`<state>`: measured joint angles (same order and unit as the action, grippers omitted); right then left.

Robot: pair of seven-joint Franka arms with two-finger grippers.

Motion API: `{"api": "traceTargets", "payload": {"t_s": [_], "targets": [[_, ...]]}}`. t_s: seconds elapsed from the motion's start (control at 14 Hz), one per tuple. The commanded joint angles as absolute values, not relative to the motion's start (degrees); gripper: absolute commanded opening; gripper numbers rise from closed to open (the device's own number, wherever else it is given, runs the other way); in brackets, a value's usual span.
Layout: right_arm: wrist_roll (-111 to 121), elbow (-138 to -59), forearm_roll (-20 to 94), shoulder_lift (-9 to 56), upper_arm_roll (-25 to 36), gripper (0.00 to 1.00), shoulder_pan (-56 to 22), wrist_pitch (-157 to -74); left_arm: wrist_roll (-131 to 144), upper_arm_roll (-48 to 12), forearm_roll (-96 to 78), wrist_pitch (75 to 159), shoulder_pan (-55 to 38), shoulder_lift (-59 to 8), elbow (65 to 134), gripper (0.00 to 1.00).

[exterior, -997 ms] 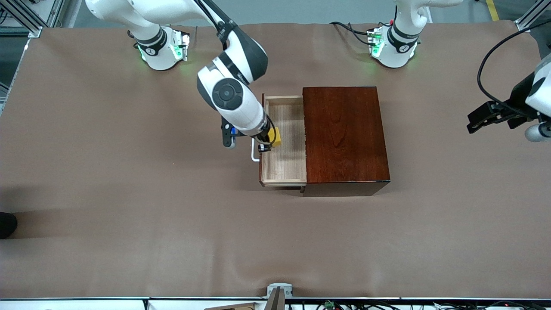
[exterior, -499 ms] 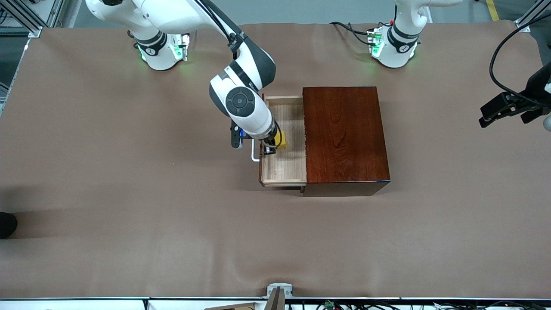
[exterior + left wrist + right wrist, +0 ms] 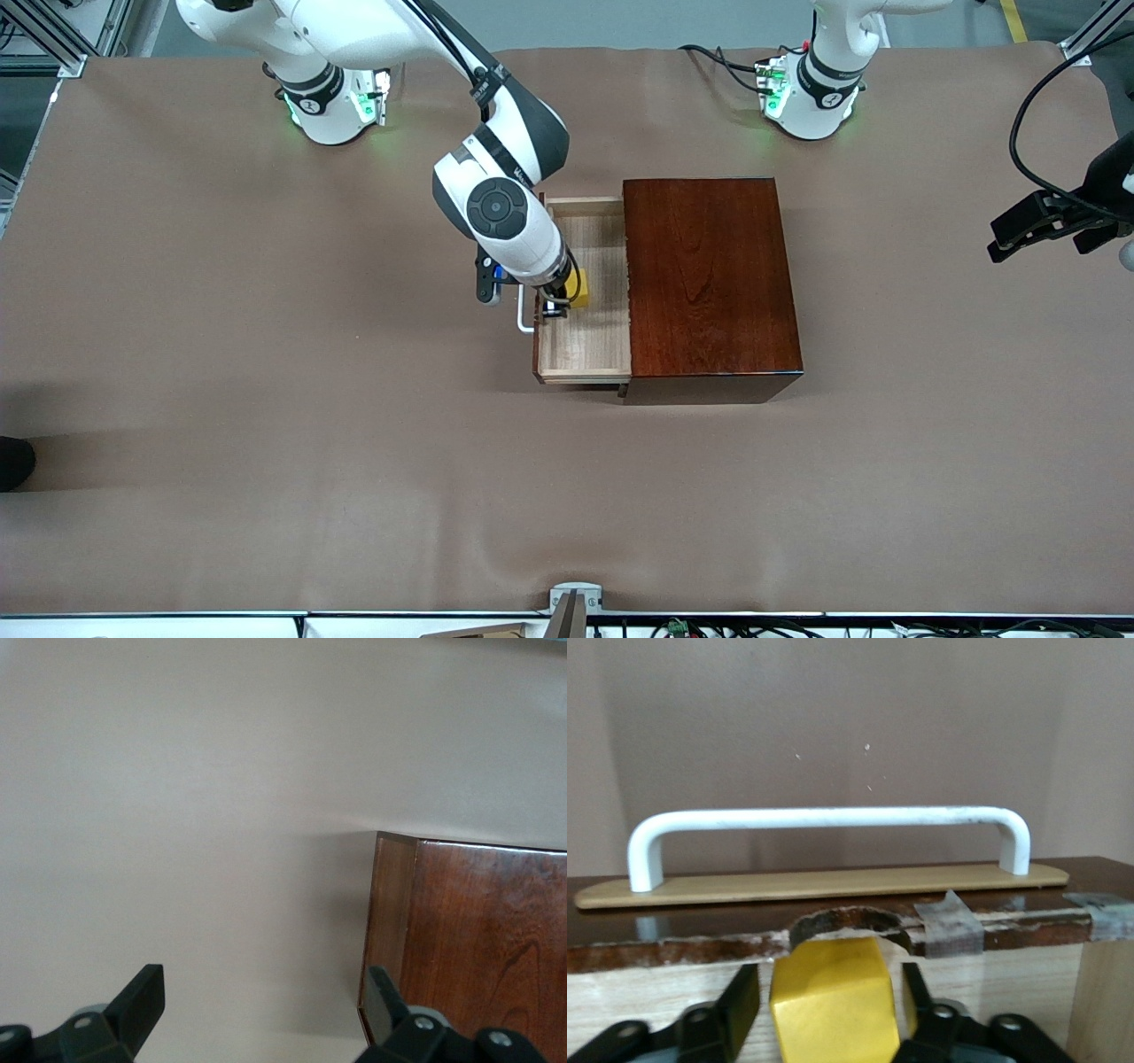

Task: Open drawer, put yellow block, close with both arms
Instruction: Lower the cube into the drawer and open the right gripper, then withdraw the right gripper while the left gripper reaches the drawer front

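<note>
**Yellow cube let go low inside the open drawer**

The right arm's black two-finger hand (image 3: 560, 301) is opening around the small bright yellow cube (image 3: 578, 288), low inside the pale light-wood drawer tray (image 3: 589, 341), close to its dark reddish-brown front. In the right wrist view the cube (image 3: 833, 1010) sits between the two black fingers (image 3: 740, 1005), with the white U-shaped handle (image 3: 833, 819) at 12 o'clock above it on a tan backing strip; a piece of clear tape (image 3: 950, 923) lies across the chipped top edge of the drawer front. The front view shows only one end of that handle (image 3: 524, 321), the rest being under the white wrist.

The drawer stands pulled out of the glossy mahogany-coloured wooden box (image 3: 709, 279) toward the right arm's end of the brown tabletop (image 3: 266, 399).

The left arm's black hand (image 3: 1032, 226) waits in the air at 3 o'clock from the box, well apart from it, over the tabletop. The left wrist view shows its fingers (image 3: 142, 1001) spread wide with nothing between them and a corner of the box (image 3: 478, 939).

No writing is legible anywhere.
</note>
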<state>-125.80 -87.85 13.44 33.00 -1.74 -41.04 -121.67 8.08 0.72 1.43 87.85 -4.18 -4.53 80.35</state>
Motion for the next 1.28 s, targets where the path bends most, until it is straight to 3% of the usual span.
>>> {"api": "traceTargets", "payload": {"t_s": [0.0,0.64,1.21], "targets": [[-126.3,-83.3,12.1,33.0,-1.1,1.00,-40.5,-116.8,6.6,0.3,2.0,87.6,-3.6,-3.9,81.1,1.00],[-117.7,-69.1,12.3,32.4,-1.5,1.00,-30.5,-98.3,6.6,-0.1,1.3,87.8,-3.8,-3.7,80.9,1.00],[-94.2,-68.7,12.0,29.3,-1.1,1.00,-20.5,-90.1,15.9,-5.0,1.8,88.1,-13.3,-9.0,79.1,1.00]]}}
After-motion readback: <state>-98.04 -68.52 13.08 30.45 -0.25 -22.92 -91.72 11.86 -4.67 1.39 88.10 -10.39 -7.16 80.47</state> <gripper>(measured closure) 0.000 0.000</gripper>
